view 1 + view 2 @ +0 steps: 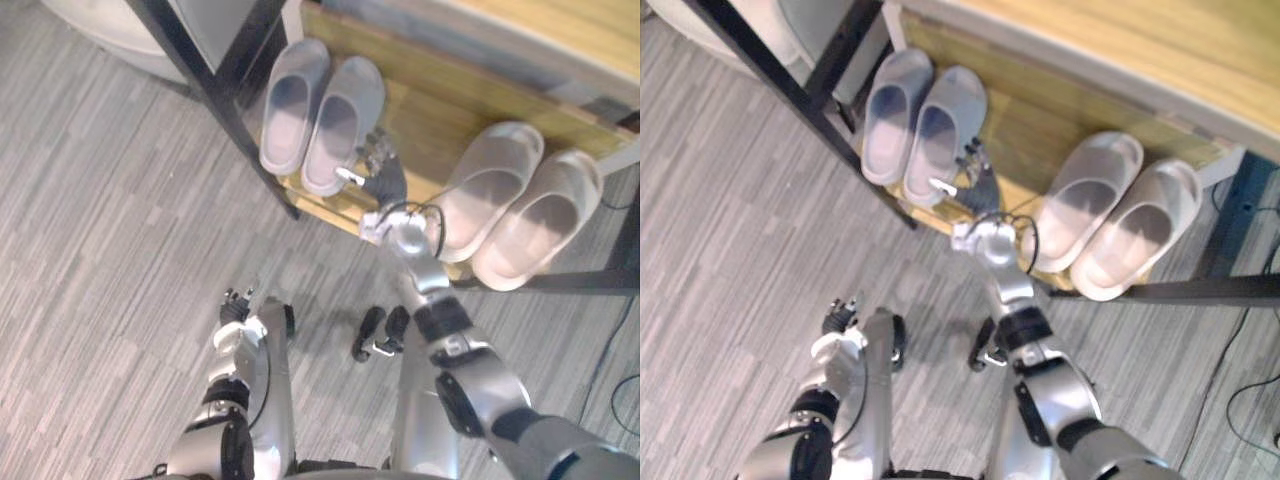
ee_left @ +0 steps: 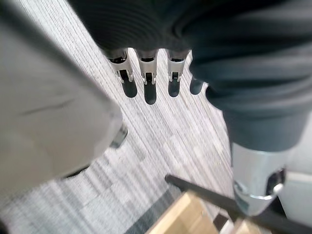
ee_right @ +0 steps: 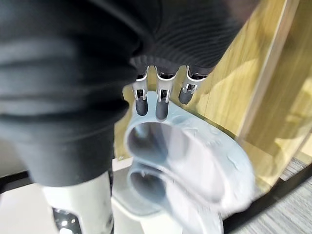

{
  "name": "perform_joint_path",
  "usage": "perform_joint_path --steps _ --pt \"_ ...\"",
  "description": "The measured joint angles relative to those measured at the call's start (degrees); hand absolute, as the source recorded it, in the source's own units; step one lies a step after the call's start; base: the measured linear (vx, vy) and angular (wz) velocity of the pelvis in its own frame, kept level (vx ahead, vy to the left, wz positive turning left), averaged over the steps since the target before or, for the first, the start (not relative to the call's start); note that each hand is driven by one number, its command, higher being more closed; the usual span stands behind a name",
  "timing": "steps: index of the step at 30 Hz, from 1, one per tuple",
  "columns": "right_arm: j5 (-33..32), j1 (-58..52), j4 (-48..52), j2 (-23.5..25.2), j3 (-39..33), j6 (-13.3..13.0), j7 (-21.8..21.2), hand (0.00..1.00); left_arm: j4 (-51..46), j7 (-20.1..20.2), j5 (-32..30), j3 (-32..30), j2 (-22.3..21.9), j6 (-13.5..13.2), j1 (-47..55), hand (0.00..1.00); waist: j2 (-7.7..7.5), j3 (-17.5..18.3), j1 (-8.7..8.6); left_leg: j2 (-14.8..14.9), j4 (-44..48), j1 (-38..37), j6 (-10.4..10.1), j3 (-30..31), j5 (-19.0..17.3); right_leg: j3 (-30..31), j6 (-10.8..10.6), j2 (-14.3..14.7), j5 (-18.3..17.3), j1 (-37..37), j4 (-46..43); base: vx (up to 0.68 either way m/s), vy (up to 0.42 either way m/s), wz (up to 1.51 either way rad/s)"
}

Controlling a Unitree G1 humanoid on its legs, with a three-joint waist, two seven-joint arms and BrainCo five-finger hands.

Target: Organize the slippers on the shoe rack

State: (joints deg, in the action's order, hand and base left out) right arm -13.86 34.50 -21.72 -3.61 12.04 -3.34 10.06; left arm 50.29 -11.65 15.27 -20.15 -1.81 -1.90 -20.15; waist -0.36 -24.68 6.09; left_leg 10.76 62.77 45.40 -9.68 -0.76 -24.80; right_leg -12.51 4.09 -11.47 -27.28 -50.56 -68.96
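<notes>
A pair of pale grey slippers (image 1: 292, 105) lies side by side at the left end of the wooden bottom shelf (image 1: 430, 110) of the shoe rack. A beige pair (image 1: 540, 218) lies at the right end, heels over the front edge. My right hand (image 1: 383, 178) is stretched out to the shelf's front, open, its straight fingers (image 3: 161, 105) at the heel of the right-hand grey slipper (image 3: 195, 161). It holds nothing. My left hand (image 1: 240, 305) hangs low over the floor, with its fingers (image 2: 148, 90) straight and empty.
A black metal frame post (image 1: 215, 95) slants down just left of the grey pair. A higher wooden board (image 1: 1120, 50) runs above the shelf's back. Grey striped carpet (image 1: 110, 250) spreads to the left and front.
</notes>
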Motion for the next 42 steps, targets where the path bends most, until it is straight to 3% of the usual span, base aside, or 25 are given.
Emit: perform_joint_path --steps 2,6,10,15,19,24,29,34,37,40,42 --pt "0.44 -4.1 1.09 -0.07 0.04 0.19 -1.26 0.0 -0.11 0.65 -0.57 1.52 -0.15 0.01 1.72 0.0 -0.01 0.22 -0.26 0.54 -2.54 -3.49 0.22 -1.27 0.23 0.36 -0.64 0.65 0.66 2.93 2.6 0.03 0.035 -0.23" --pt "0.65 -11.4 6.26 -2.11 -0.06 1.72 -2.94 0.0 0.22 0.78 -0.72 6.05 0.48 0.05 4.31 0.0 -0.01 1.7 -0.7 0.65 -6.91 -8.52 -0.04 -2.9 1.32 0.27 0.66 0.67 2.93 7.27 6.85 0.08 0.055 -0.09" --pt "2.73 -17.92 10.93 -2.79 -0.05 1.58 -4.19 0.0 2.29 0.96 -1.96 8.91 0.91 0.07 6.23 0.0 -0.1 3.75 -1.52 0.36 -11.58 -13.04 0.67 -4.79 2.3 0.82 -0.42 0.76 4.43 10.92 11.15 0.1 0.077 -0.1" --pt "6.51 -27.19 11.95 -5.78 -0.6 0.98 -6.74 0.0 6.14 2.97 -4.06 15.17 1.07 0.14 10.47 0.0 -0.33 8.55 -2.93 -1.55 -26.36 -21.78 2.18 -8.4 7.77 2.17 -2.56 2.25 10.76 17.92 25.04 0.11 0.118 -0.18" --pt "8.49 -32.44 11.63 -8.09 -3.04 0.98 -7.98 0.0 6.74 3.48 -5.2 18.4 1.32 0.15 12.39 0.0 -0.09 9.4 -3.54 -3.23 -36.37 -27.85 3.27 -9.7 11.99 2.65 -3.74 2.8 15.37 23.23 34.36 0.08 0.104 -0.12" --pt "11.55 -37.17 2.66 -8.5 -8.46 0.29 -8.94 0.0 6.73 4.69 -7.38 20.14 3.58 0.11 15.22 0.0 0.77 12.45 -4.95 -4.93 -47.7 -34.64 4.72 -12.3 16.69 4.02 -5.54 3.61 22.01 29.45 47.05 0.06 0.133 -0.17" --pt "11.64 -37.91 -11.68 -8.19 -12.47 0.46 -8.73 0.0 6.63 5.5 -9.03 22.57 5.04 0.05 15.47 0.0 2.39 14.22 -5.62 -6.19 -51.85 -38.15 5.83 -13.69 17.77 5.23 -7.03 3.75 26.05 34.13 54.75 0.02 0.109 -0.12" --pt "11.45 -37.94 -24.93 -7.44 -15.27 0.72 -7.31 0.0 6.27 5.74 -9.98 26.45 6.37 -0.02 15.31 0.0 2.51 15.5 -5.69 -7.07 -54.59 -40.5 6.55 -15.76 18.24 6.92 -7.92 4.17 29.98 37.22 61.26 0.01 0.076 -0.2" --pt "11.12 -38.14 -27.91 -7.43 -16.65 0.7 -6.64 0.0 3.97 5.88 -10.77 29.87 7.22 -0.06 15.04 0.0 2.54 15.86 -6.21 -7.41 -55.23 -41.52 6.58 -16.37 18.25 7.53 -8.24 4.24 31.36 38.72 63.72 0.01 0.055 -0.15" --pt "9.51 -38.75 -29.14 -7.39 -18.55 0.63 -6.66 0.0 -6.67 6.24 -10.67 35.71 9.38 0.24 14.3 0.0 2.57 16.67 -6.22 -7.84 -56.05 -41.45 7.04 -17.28 18.59 8.32 -8.39 4.21 32.97 38.69 65.87 0.0 0.031 -0.14" --pt "8.71 -39.6 -30.05 -7.7 -20.05 0.5 -6.66 0.0 -17.91 8.29 -7.7 42.48 12.03 -2.96 15.16 0.0 3.27 17.26 -6.55 -8.48 -56.71 -41.66 7.46 -16.38 18.87 8.01 -8.6 3.82 33.07 39.28 66.58 0.01 0.028 0.1"
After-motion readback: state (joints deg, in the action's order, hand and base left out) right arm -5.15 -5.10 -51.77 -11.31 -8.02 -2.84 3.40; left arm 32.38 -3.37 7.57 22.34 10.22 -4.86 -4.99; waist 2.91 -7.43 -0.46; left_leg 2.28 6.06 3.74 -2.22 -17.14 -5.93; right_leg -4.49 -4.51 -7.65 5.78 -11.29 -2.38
